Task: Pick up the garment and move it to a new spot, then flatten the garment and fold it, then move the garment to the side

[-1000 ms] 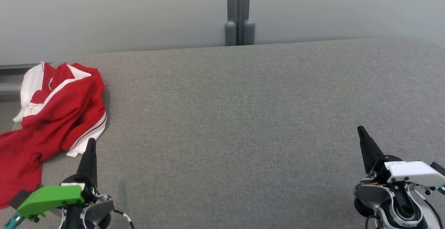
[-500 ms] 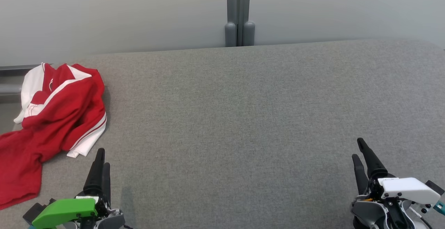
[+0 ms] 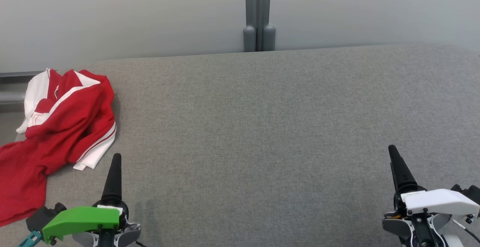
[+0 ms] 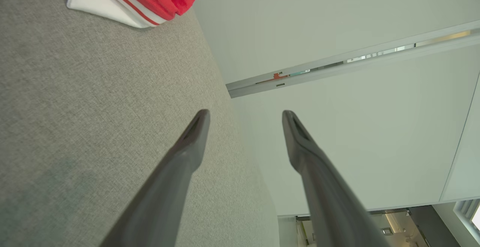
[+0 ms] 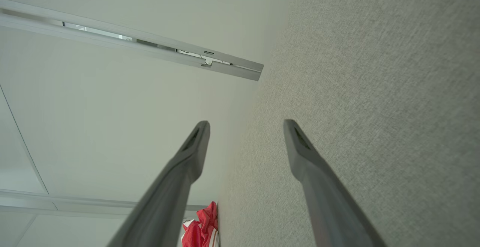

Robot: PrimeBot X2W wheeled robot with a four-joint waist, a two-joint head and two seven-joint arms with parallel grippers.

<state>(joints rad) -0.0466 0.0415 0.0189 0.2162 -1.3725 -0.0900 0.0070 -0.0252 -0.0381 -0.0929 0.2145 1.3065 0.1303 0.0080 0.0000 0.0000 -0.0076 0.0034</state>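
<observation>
not yet begun: garment (image 3: 63, 127) heaped untouched at the left edge of the desk (image 3: 262, 127); left claw (image 4: 245, 115) and right claw (image 5: 245, 125) spread, empty; pickup, flattening, folding, setting aside all ahead

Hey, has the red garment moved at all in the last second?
No. The red garment keeps its place relative to the grey post behind the table; both sit slightly lower in the head view, so the camera shifted.

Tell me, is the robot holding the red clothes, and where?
Nothing is held. Left gripper and right gripper are open, fingers empty. The garment lies loose on the grey surface.
</observation>
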